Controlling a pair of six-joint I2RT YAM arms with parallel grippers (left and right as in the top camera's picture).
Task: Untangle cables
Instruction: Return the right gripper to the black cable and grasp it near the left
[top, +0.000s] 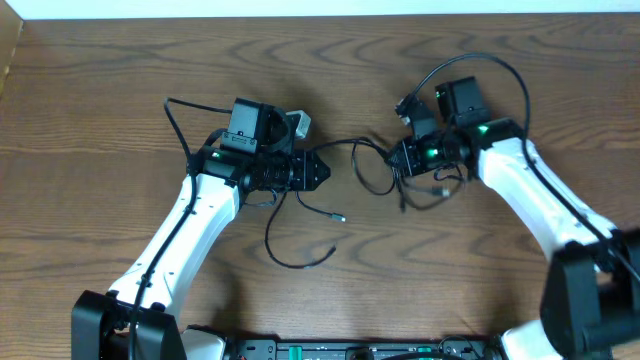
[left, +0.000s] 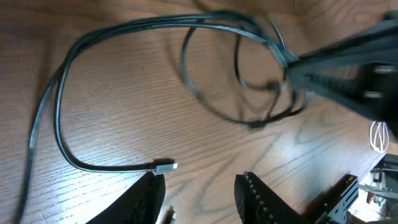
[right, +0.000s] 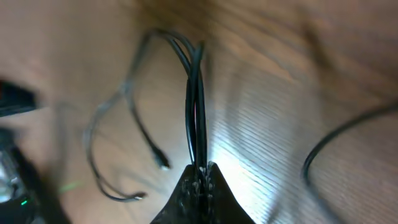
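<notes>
Thin black cables (top: 368, 166) hang tangled over the wooden table between my two grippers, and one strand loops toward the front (top: 300, 262). My right gripper (top: 397, 156) is shut on a bunch of these strands. The right wrist view shows the black cables (right: 196, 106) running straight into its closed tip (right: 203, 169), with loose plug ends (right: 163, 165) to the left. My left gripper (top: 324, 172) stands open just left of the tangle. Nothing lies between its fingers (left: 140, 202) in the left wrist view. A silver plug end (left: 165, 166) lies right ahead of them, and a long cable loop (left: 62, 81) sweeps off to the left.
Thicker black arm cords arc beside each wrist (top: 178, 125) (top: 505, 68). A small pale grey item (top: 300, 122) sits behind the left wrist. The table's far edge (top: 320, 14) runs along the top, and the arm bases stand at the front edge (top: 360, 350).
</notes>
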